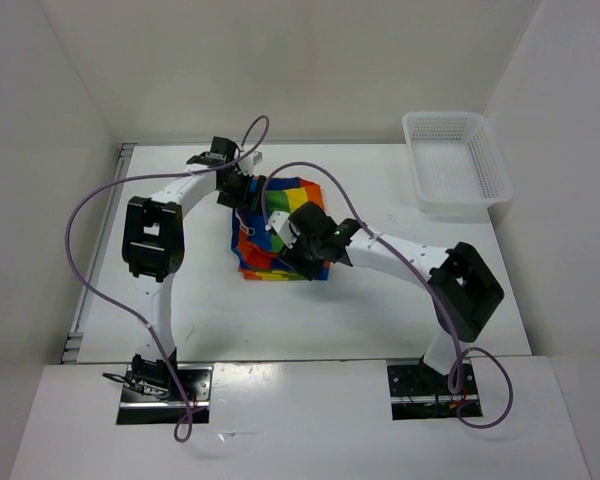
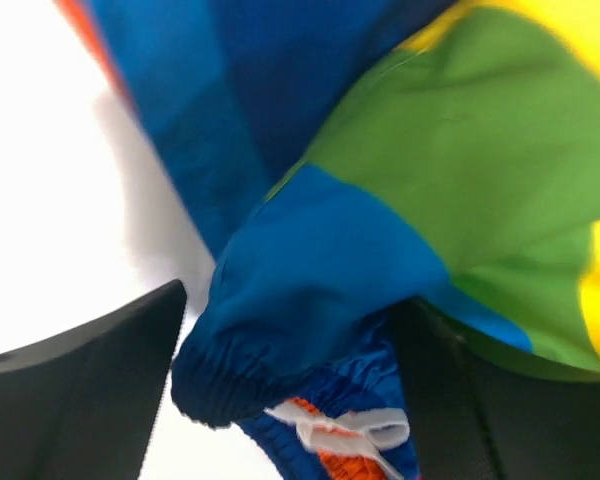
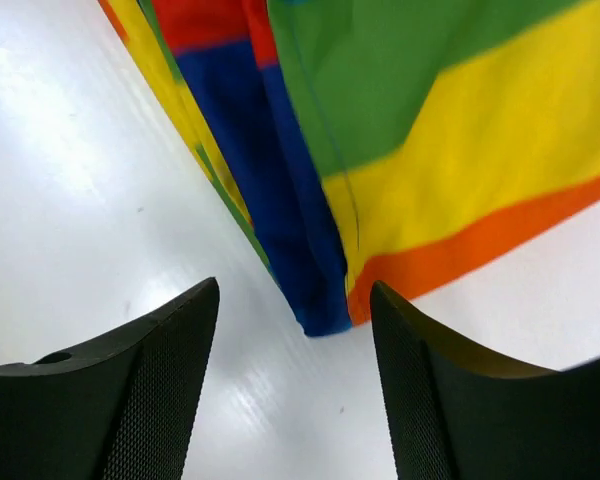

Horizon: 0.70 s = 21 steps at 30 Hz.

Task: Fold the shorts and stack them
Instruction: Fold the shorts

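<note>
The rainbow-striped shorts (image 1: 285, 215) lie bunched and partly folded on the white table between both arms. My left gripper (image 1: 242, 195) is at their far left edge. In the left wrist view the gripper (image 2: 290, 400) is open, with the dark blue elastic waistband (image 2: 280, 330) and its white drawstring (image 2: 345, 430) between the fingers; the cloth rests against the right finger (image 2: 450, 400). My right gripper (image 1: 298, 248) is over the shorts' near edge. In the right wrist view the gripper (image 3: 295, 380) is open and empty well above the table, with a blue and orange corner of the shorts (image 3: 325, 315) ahead of its fingertips.
A white mesh basket (image 1: 455, 160) stands at the far right of the table. Purple cables loop over the left arm and above the shorts. White walls close in the table on the left, back and right.
</note>
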Tool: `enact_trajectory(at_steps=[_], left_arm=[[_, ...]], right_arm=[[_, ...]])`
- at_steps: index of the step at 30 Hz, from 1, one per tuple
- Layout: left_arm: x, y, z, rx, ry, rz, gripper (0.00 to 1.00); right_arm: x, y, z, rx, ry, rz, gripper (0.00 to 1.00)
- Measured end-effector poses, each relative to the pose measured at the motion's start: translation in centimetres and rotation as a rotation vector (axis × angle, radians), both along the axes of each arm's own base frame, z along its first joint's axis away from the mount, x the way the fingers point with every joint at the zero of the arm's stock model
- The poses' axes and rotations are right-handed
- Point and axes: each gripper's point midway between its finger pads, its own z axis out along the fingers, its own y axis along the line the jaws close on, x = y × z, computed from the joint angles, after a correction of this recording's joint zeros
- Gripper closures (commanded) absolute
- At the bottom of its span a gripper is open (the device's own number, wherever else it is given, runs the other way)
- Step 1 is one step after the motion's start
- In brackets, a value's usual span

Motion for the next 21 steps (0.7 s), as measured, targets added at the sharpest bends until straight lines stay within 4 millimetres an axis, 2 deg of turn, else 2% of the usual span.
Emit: enact_trajectory(at_steps=[2, 3, 5, 9, 11, 12, 14, 16, 18, 21], left_arm=[[-1.0, -0.9, 0.9, -0.001, -0.003, -0.021, 0.07], [-1.1, -1.4, 1.7, -0.004, -0.014, -0.031, 0.06], [-1.3, -1.8, 3.5, 0.001, -0.046, -0.037, 0.06], [-1.4, -0.1, 8.7, 0.038, -0.140, 0.008, 0.07], [-2.0, 0.5, 11.6, 0.045, -0.188, 0.025, 0.08], [-2.5, 0.7, 12.8, 0.042, -0.208, 0.026, 0.08], [-4.0, 0.1, 13.9, 0.029, -0.218, 0.006, 0.08], [-6.1, -1.0, 12.9, 0.022, -0.179, -0.032, 0.08], [-8.4, -1.9, 10.1, 0.026, -0.094, -0.072, 0.08], [-11.8, -2.6, 4.9, 0.044, 0.062, -0.115, 0.08]], right_arm=[[-0.5, 0.1, 1.3, 0.018, 0.022, 0.027, 0.29], [-0.3, 0.1, 2.2, 0.035, 0.028, 0.032, 0.24], [0.7, 0.1, 4.7, 0.103, 0.026, 0.032, 0.24], [5.4, -1.7, 10.9, 0.278, -0.069, -0.085, 0.44], [8.6, -2.9, 13.2, 0.352, -0.142, -0.174, 0.44], [10.2, -3.3, 13.8, 0.382, -0.172, -0.209, 0.38], [12.9, -3.6, 13.3, 0.408, -0.194, -0.270, 0.30], [15.4, -3.8, 11.2, 0.405, -0.177, -0.324, 0.29], [17.5, -3.7, 8.1, 0.396, -0.118, -0.376, 0.26], [20.9, -4.2, 3.8, 0.394, -0.036, -0.460, 0.25]])
